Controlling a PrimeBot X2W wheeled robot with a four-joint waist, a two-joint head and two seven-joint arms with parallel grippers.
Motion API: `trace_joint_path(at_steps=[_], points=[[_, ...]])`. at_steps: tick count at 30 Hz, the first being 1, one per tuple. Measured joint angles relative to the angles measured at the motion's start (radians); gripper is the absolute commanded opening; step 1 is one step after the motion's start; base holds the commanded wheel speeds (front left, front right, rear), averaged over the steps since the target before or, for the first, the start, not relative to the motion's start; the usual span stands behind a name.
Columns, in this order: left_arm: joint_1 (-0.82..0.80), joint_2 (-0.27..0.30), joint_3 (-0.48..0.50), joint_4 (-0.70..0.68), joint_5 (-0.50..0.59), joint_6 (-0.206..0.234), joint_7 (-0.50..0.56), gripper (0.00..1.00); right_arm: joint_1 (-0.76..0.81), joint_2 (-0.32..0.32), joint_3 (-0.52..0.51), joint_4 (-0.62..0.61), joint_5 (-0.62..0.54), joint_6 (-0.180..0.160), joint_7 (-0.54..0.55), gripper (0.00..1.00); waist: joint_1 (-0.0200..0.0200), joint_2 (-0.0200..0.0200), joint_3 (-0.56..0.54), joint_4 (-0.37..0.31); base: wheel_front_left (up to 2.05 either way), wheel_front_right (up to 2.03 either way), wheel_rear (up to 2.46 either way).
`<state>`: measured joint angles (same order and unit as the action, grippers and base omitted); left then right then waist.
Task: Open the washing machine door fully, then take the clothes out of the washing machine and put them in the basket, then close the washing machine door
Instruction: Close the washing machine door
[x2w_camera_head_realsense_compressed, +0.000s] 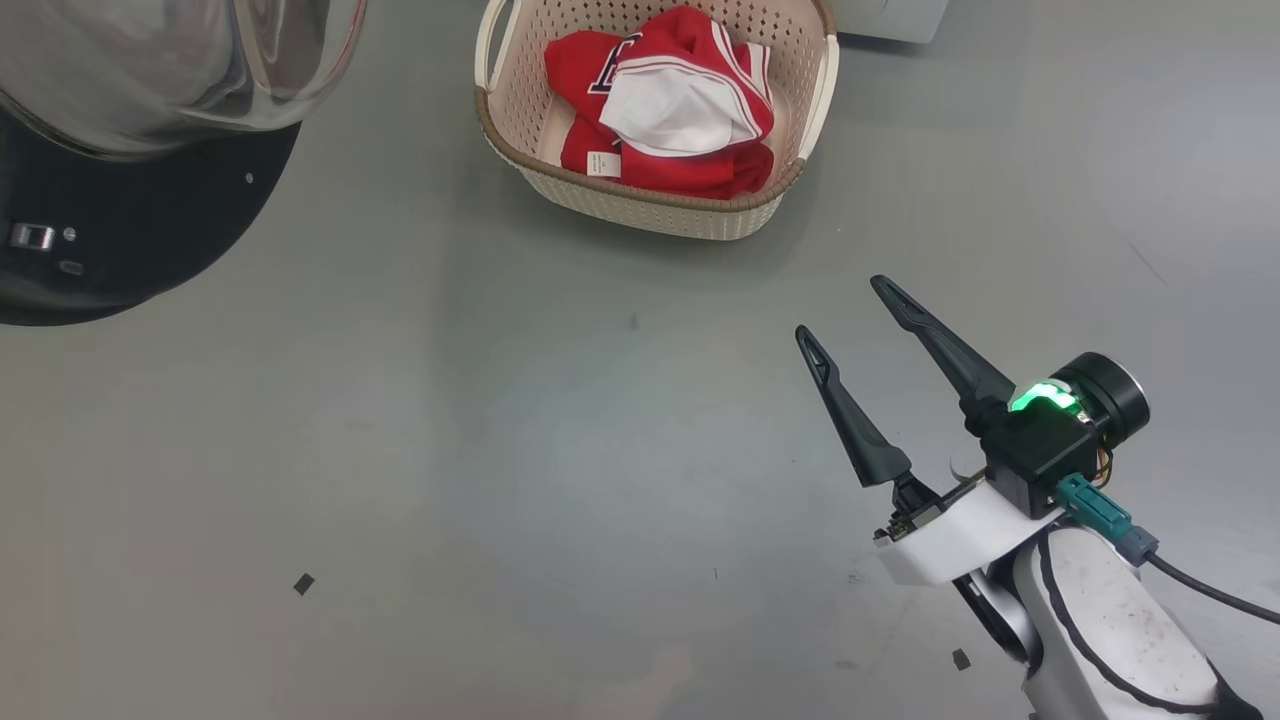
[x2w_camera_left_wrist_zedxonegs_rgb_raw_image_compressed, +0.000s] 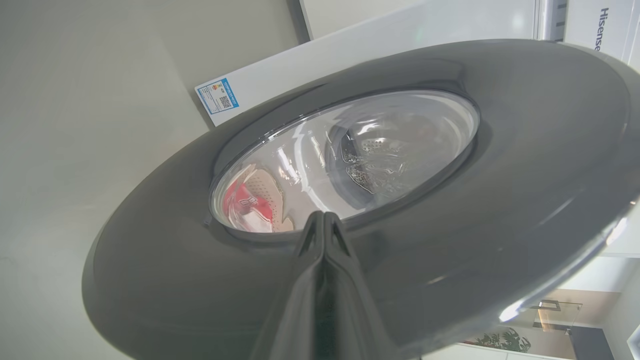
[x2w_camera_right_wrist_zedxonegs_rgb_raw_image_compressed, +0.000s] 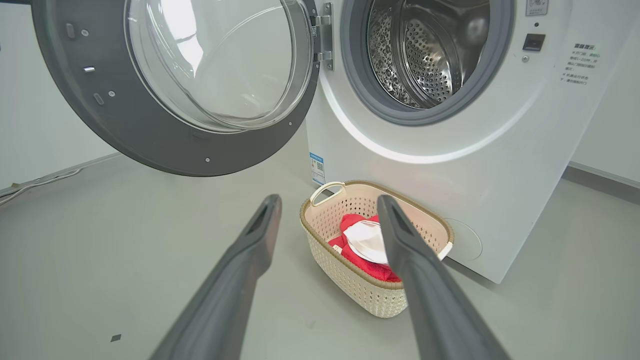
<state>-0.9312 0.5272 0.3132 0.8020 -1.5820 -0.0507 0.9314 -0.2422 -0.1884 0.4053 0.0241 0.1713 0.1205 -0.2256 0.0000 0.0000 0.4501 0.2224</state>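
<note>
- Clothes (x2w_camera_head_realsense_compressed: 670, 110), red pieces with a white one on top, lie heaped inside the basket (x2w_camera_head_realsense_compressed: 650, 210).
- The basket stands on the grey floor (x2w_camera_head_realsense_compressed: 500, 450), just in front of the washing machine (x2w_camera_right_wrist_zedxonegs_rgb_raw_image_compressed: 450, 200).
- The washing machine door (x2w_camera_right_wrist_zedxonegs_rgb_raw_image_compressed: 150, 135) hangs swung wide on its hinge, clear of the opening.
- The drum (x2w_camera_right_wrist_zedxonegs_rgb_raw_image_compressed: 425, 50) behind it shows bare perforated metal.
- The left jaws are pressed together with nothing between them, their two fingers (x2w_camera_left_wrist_zedxonegs_rgb_raw_image_compressed: 325, 280) meeting at the tips.
- They point at the door's dark outer face, just below the glass bowl. I cannot tell whether the tips touch it.
- The right jaws are spread wide and empty. Their fingers (x2w_camera_head_realsense_compressed: 855, 420) hang over the bare floor, aimed toward the basket and well apart from it.
</note>
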Motion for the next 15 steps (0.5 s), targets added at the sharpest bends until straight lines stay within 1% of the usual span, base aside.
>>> trace_joint_path(at_steps=[2,10,15], points=[[0.007,-0.010,-0.007,-0.006,0.000,-0.008,0.014,0.00,0.000,0.001,0.002,0.006,0.005,0.000,0.000,1.00,0.0000,0.0000,-0.009,0.002,0.00,0.00,0.00],[0.041,-0.044,-0.015,-0.020,-0.002,-0.016,0.040,0.00,0.001,0.017,0.017,0.023,0.013,0.000,-0.001,1.00,0.0000,0.0000,-0.041,-0.004,0.00,0.00,0.00],[0.051,-0.087,-0.008,-0.028,-0.021,-0.018,0.044,0.00,0.001,0.029,0.026,0.037,0.015,0.000,-0.004,1.00,0.0000,0.0000,-0.055,-0.012,0.00,0.00,0.00]])
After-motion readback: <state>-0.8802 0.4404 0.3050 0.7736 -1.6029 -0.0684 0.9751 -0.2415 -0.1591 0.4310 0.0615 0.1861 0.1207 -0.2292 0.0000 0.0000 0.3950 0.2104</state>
